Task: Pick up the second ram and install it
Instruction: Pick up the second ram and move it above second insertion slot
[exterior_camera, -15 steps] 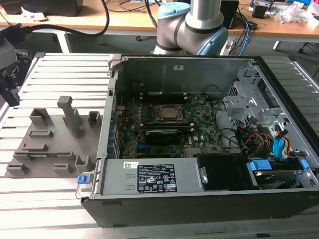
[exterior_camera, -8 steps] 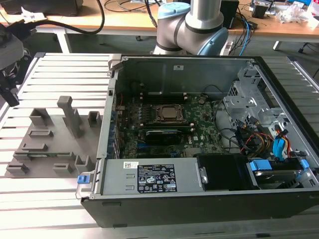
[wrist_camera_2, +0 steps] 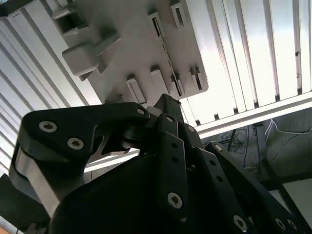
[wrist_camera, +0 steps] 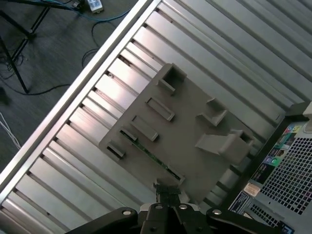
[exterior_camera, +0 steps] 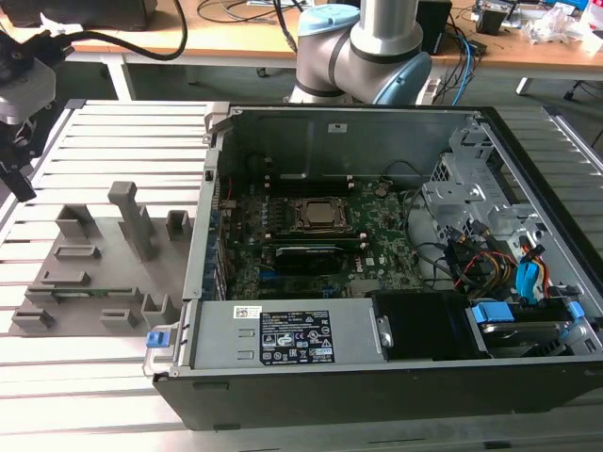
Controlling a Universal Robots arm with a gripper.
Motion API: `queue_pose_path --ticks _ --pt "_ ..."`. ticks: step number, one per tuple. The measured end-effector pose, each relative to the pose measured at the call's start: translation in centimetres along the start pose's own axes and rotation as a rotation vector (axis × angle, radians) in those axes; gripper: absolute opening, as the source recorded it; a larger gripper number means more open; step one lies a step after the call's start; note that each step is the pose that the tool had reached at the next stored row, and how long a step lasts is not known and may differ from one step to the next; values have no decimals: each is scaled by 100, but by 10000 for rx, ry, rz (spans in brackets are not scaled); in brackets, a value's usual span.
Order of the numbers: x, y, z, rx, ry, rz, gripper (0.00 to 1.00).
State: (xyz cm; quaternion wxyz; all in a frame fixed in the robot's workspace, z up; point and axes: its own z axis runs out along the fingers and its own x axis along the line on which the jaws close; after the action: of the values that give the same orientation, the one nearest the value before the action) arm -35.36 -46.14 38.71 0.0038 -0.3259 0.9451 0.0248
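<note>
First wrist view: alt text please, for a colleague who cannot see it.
The gripper hangs above a grey fixture plate on a slatted metal table, its tip near one end of the second ram, a thin green strip set between the plate's raised blocks. The corner of a computer case sits beside the plate.

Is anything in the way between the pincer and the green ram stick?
Nothing I can see. The ram lies in its slot on the grey fixture, and there is just open air between it and the pincer.
</note>
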Motion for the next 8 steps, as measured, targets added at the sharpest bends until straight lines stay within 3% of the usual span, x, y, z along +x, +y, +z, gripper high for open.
queue_pose_path --ticks 8 --pt "0 0 0 -24 45 -1000 11"
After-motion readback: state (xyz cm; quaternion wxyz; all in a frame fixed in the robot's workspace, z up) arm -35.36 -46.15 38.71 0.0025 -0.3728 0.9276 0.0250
